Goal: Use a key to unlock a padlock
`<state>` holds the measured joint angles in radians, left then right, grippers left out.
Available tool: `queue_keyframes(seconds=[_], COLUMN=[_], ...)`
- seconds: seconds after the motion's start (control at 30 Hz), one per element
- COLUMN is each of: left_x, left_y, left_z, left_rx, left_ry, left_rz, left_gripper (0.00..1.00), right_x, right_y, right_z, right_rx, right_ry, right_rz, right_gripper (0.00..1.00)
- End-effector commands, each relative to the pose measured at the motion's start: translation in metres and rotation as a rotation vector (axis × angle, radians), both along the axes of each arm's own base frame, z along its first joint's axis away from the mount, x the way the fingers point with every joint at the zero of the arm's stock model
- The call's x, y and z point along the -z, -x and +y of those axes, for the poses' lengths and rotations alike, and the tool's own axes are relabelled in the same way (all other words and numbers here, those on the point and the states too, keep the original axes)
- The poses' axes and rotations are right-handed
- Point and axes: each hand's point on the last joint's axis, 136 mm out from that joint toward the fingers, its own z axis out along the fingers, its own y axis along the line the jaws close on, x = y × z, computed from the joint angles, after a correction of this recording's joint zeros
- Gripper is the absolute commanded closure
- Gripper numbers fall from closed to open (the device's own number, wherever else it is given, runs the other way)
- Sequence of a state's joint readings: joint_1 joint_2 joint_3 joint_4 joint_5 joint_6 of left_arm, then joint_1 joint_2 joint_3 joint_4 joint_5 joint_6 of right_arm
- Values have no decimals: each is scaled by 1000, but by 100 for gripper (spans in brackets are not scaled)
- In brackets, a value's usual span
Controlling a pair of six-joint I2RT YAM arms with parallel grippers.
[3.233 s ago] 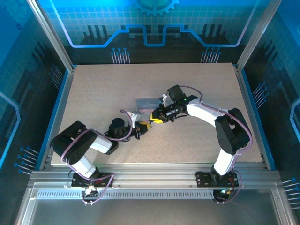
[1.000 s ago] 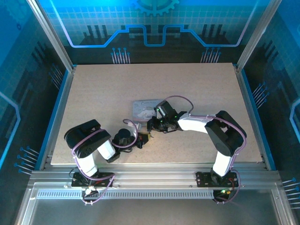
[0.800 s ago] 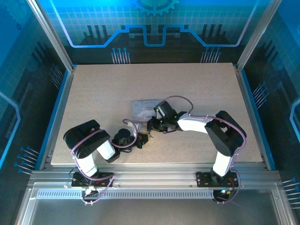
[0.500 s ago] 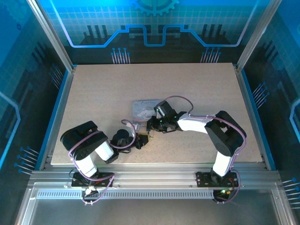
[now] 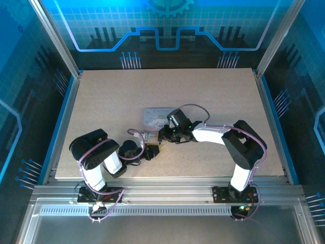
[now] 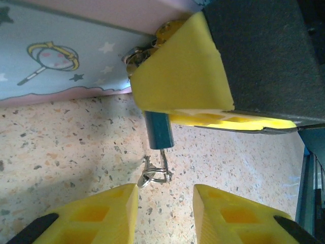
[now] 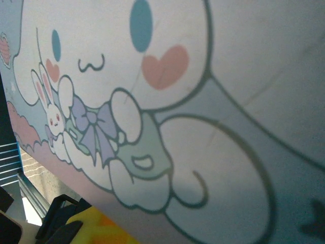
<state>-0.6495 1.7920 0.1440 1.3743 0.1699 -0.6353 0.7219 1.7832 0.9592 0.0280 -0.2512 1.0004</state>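
Note:
In the left wrist view the padlock (image 6: 159, 129) shows its dark blue body, with the thin silvery shackle (image 6: 163, 162) and a small ring pointing at my left gripper (image 6: 165, 213). The left gripper is open, its yellow fingers (image 6: 101, 213) just short of the shackle with nothing between them. The padlock's far end goes in under the yellow fingers (image 6: 177, 76) of my right gripper (image 5: 163, 138), which is shut on it. Small metal bits (image 6: 134, 53) sit beside that finger. I cannot pick out the key. From above, the left gripper (image 5: 152, 151) faces the right one closely.
A silver-grey tin (image 5: 155, 118) with a cartoon lid lies just behind both grippers, and its lid (image 7: 203, 127) is very close in the right wrist view. Its edge (image 6: 61, 56) runs beside the padlock. Speckled tabletop (image 6: 61, 152) surrounds them.
The left gripper has gone from shut to open and is now just short of the shackle. The right arm has moved down and toward the front.

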Motion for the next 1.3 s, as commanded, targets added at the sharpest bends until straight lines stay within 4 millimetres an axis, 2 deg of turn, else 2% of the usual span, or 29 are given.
queue_keyframes(seconds=[0.0, 0.3, 0.67, 0.93, 1.1, 1.27], left_x=[-5, -9, -7, -2, 4, 7], left_y=[-1, -8, -12, -10, -9, -9], left_z=[-2, -3, 1, 6, 7, 9], left_rx=[13, -2, -16, -20, -15, -17], left_ry=[27, 41, 31, -2, -22, -63], left_rz=[-4, -11, -16, -24, -17, -14], left_gripper=[68, 74, 100, 100, 100, 100], right_x=[15, 16, 18, 18, 19, 20], right_y=[22, 24, 26, 25, 27, 28], right_z=[1, 2, 1, -1, -1, -3], right_rx=[-1, 5, 11, 20, 17, 13], right_ry=[-7, -20, -11, 0, 15, 36], right_rz=[131, 147, 159, 159, 162, 162], right_gripper=[94, 94, 95, 94, 90, 92])
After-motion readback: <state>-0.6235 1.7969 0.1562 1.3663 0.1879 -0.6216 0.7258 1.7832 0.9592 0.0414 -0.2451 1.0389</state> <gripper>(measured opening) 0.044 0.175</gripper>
